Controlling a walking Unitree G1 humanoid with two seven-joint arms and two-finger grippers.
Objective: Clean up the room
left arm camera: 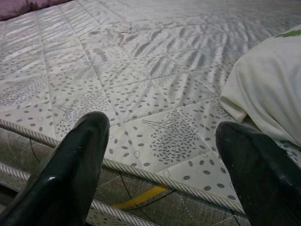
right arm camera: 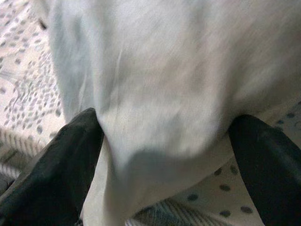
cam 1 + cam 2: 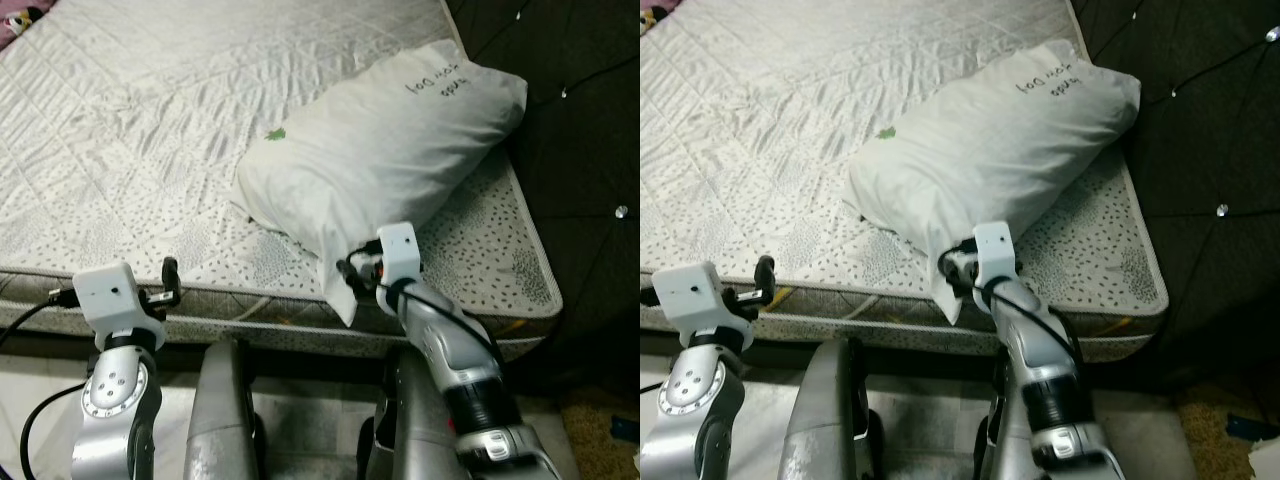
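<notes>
Right wrist view: end effector (spread) straddles pillow

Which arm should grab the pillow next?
Right. The right gripper already straddles the pillow corner, fingers open. The left gripper is open over bare mattress, apart from it.

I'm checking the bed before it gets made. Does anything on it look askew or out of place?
Yes: the white pillow lies diagonally near the mattress edge, one corner hanging over the side. The right gripper has its fingers open around that corner.
</notes>
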